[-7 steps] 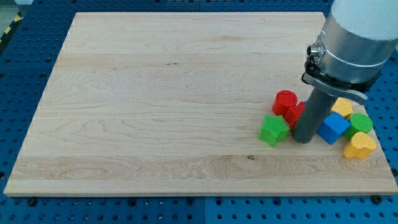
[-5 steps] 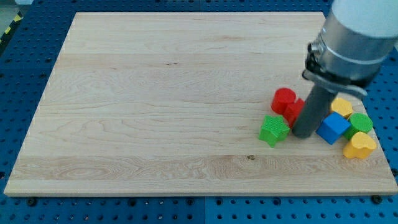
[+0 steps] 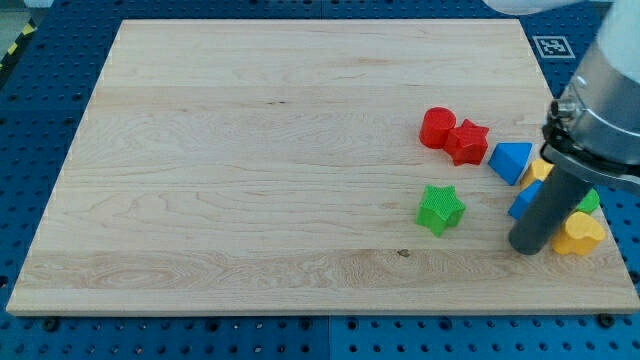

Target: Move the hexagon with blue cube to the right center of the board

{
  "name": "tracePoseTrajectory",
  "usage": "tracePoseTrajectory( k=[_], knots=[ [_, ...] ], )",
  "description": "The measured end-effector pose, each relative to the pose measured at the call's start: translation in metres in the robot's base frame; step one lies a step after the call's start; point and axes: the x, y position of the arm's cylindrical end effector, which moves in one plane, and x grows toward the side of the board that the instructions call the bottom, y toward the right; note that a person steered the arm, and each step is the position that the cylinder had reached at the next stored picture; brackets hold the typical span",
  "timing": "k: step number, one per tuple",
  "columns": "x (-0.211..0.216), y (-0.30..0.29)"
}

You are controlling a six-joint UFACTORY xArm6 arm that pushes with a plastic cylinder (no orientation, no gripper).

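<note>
My tip (image 3: 529, 248) rests on the board at the lower right, just below the blue cube (image 3: 521, 201) and left of the yellow heart-shaped block (image 3: 581, 234). The rod hides much of the blue cube. A yellow block (image 3: 540, 169), the hexagon, peeks out above the cube and is partly hidden by the rod. A green block (image 3: 591, 202) shows as a sliver to the right of the rod. A blue triangular block (image 3: 511, 161) lies above the cube, on its left.
A red cylinder (image 3: 437, 128) and a red star (image 3: 467, 142) touch each other up and left of the cluster. A green star (image 3: 440, 209) lies alone left of my tip. The board's right edge (image 3: 600, 232) runs close by the yellow heart.
My tip has moved right and down, from left of the blue cube to below it. The red cylinder and red star have shifted up and left. The blue triangle has come into view.
</note>
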Motion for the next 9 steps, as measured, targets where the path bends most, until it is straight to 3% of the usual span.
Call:
tracePoseTrajectory(
  k=[2,5,7,8,9],
  knots=[
    [-0.053,0.008],
    [-0.078,0.027],
    [-0.081,0.01],
    [-0.097,0.003],
    [-0.142,0.002]
  ],
)
